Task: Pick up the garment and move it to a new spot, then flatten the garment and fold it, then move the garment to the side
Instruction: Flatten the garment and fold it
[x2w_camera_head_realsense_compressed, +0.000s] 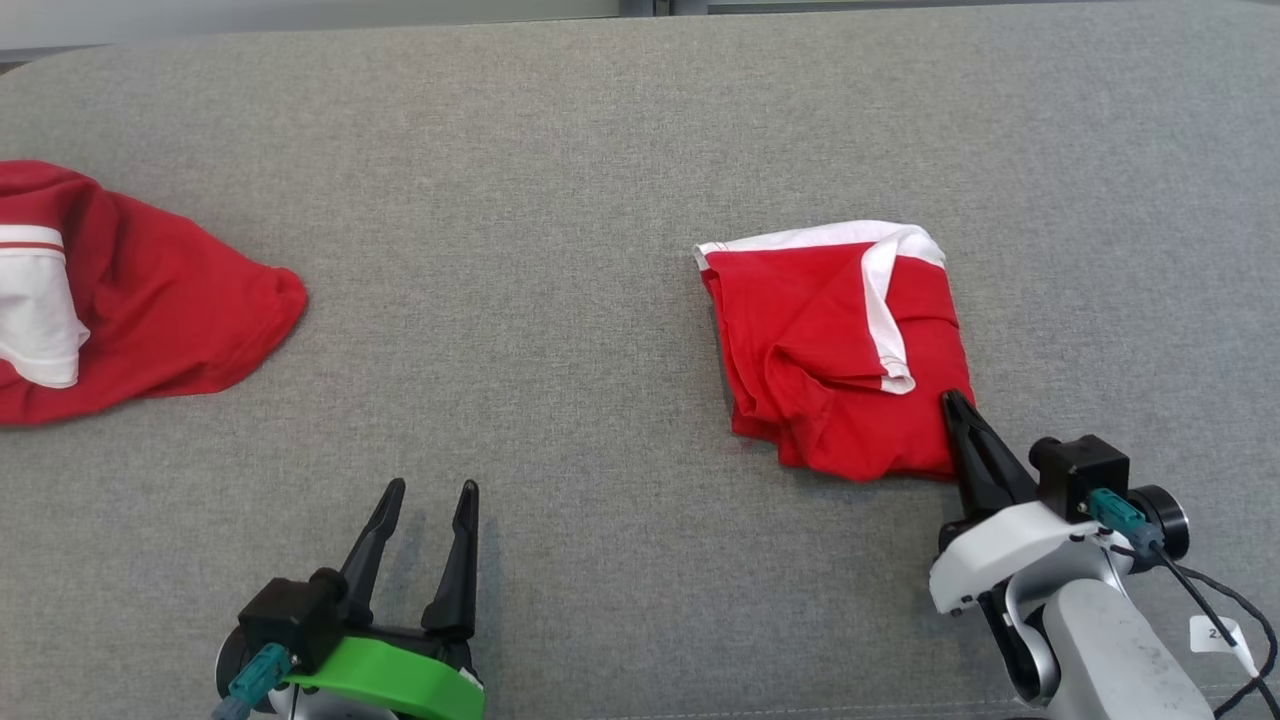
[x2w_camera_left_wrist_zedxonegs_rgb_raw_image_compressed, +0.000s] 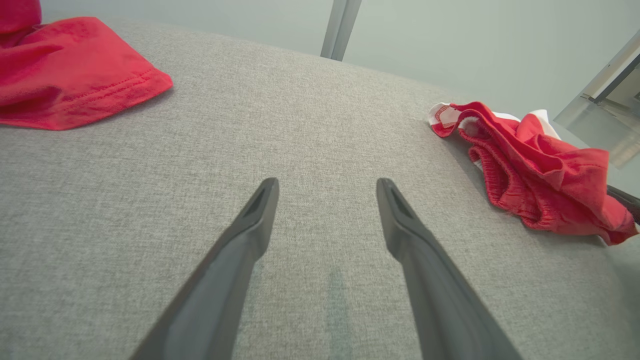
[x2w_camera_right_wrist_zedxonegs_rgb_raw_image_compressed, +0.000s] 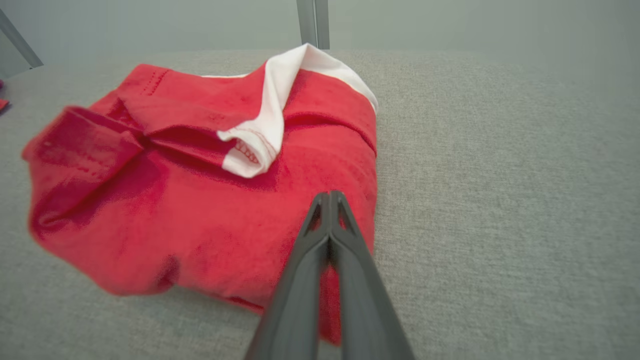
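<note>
The garment (x2w_camera_head_realsense_compressed: 830, 340) is a red piece with white trim, folded into a rough square right of centre on the grey surface. It also shows in the left wrist view (x2w_camera_left_wrist_zedxonegs_rgb_raw_image_compressed: 540, 185) and in the right wrist view (x2w_camera_right_wrist_zedxonegs_rgb_raw_image_compressed: 200, 200). My right gripper (x2w_camera_head_realsense_compressed: 950, 398) comes in from the lower right, and its fingers lie over the garment's near right corner. In the right wrist view its jaws (x2w_camera_right_wrist_zedxonegs_rgb_raw_image_compressed: 330, 194) are pressed together, with red cloth showing between the fingers lower down. My left gripper (x2w_camera_head_realsense_compressed: 432, 490) hovers open at the lower left, well clear of the garment, with only grey fabric between its fingers (x2w_camera_left_wrist_zedxonegs_rgb_raw_image_compressed: 250, 235).
A second red and white garment (x2w_camera_head_realsense_compressed: 130, 300) lies crumpled at the far left edge, also in the left wrist view (x2w_camera_left_wrist_zedxonegs_rgb_raw_image_compressed: 65, 70). The grey padded surface (x2w_camera_head_realsense_compressed: 560, 200) stretches wide between the two garments. Its far edge meets a pale wall with a metal post (x2w_camera_right_wrist_zedxonegs_rgb_raw_image_compressed: 312, 22).
</note>
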